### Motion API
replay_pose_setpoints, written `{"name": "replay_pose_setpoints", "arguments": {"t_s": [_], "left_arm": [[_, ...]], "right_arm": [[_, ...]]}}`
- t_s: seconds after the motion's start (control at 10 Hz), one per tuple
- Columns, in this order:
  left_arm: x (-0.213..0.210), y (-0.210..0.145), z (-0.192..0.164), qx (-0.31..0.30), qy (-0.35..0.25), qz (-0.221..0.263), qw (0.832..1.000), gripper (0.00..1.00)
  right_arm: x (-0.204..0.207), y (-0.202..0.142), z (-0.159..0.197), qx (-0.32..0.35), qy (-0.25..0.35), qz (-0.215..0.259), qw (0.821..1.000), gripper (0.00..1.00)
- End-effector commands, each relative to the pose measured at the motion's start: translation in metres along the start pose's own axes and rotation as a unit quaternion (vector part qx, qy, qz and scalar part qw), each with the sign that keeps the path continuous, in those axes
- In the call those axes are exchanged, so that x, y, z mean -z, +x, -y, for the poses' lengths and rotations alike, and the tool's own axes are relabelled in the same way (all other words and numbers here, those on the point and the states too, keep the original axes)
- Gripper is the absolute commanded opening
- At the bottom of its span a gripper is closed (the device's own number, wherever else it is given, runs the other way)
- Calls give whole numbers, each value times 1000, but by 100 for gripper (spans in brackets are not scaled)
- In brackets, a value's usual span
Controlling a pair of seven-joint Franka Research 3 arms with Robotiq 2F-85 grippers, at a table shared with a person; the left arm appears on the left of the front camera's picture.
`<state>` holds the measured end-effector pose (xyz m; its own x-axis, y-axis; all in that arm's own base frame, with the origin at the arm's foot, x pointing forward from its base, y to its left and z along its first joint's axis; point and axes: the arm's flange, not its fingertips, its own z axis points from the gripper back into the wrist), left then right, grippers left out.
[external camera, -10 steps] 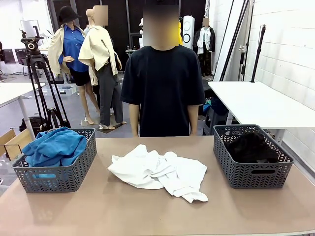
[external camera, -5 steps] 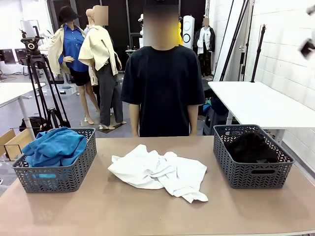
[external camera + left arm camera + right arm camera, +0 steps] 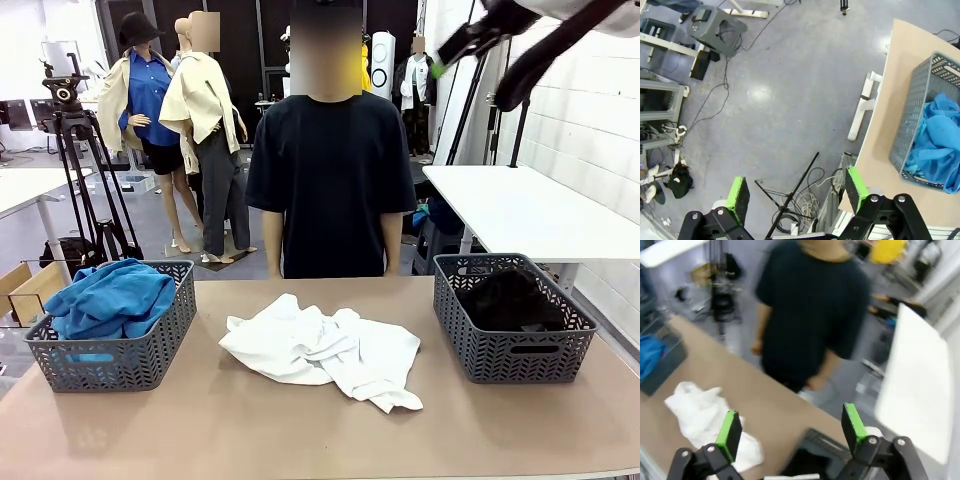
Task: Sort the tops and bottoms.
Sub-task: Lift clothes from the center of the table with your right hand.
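Note:
Crumpled white tops [image 3: 325, 350] lie in a heap at the middle of the table. Blue tops [image 3: 112, 298] fill the left grey mesh basket [image 3: 120, 358]. The black bottoms [image 3: 508, 300] lie in the right grey mesh basket [image 3: 520, 358]. High at the upper right, my right gripper [image 3: 472, 78] hangs open and holds nothing. From its blurred wrist view, the right gripper [image 3: 790, 430] looks down on the white tops [image 3: 705, 415] and the person. My left gripper [image 3: 796, 195] is open and empty, off the table's end, beside the basket [image 3: 920, 110] of blue tops [image 3: 940, 145].
A person in a black T-shirt [image 3: 330, 180] stands at the far edge of the table, arms down. A white table [image 3: 520, 210] stands behind on the right. In the left wrist view, cables and a stand [image 3: 790, 195] lie on the floor below.
My right arm has swung into the front view at the upper right and moved leftward. The garments, baskets and person have not moved.

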<state>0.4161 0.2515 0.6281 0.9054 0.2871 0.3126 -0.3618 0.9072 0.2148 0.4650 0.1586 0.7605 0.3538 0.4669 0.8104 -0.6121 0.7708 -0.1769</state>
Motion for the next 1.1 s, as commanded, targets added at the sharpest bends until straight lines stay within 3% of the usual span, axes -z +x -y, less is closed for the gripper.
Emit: {"name": "replay_pose_setpoints", "arguments": {"t_s": [0.0,0.1,0.2,0.6,0.8,0.9,1.0], "left_arm": [[-1,-1,-2,2,7,0,1000,100],[-1,-1,-2,2,7,0,1000,100],[-1,-1,-2,2,7,0,1000,100],[-1,-1,-2,2,7,0,1000,100],[-1,-1,-2,2,7,0,1000,100],[-1,-1,-2,2,7,0,1000,100],[-1,-1,-2,2,7,0,1000,100]], "right_arm": [[28,-17,-37,-50,123,-27,991,100],[47,-23,-72,-104,150,-59,982,100],[66,-32,-95,-133,137,-95,977,100],[138,-99,-167,-174,116,-181,961,100],[170,-135,-176,-173,121,-212,954,100],[163,-137,-165,-162,116,-227,953,100],[162,-125,-175,-185,135,-204,952,100]]}}
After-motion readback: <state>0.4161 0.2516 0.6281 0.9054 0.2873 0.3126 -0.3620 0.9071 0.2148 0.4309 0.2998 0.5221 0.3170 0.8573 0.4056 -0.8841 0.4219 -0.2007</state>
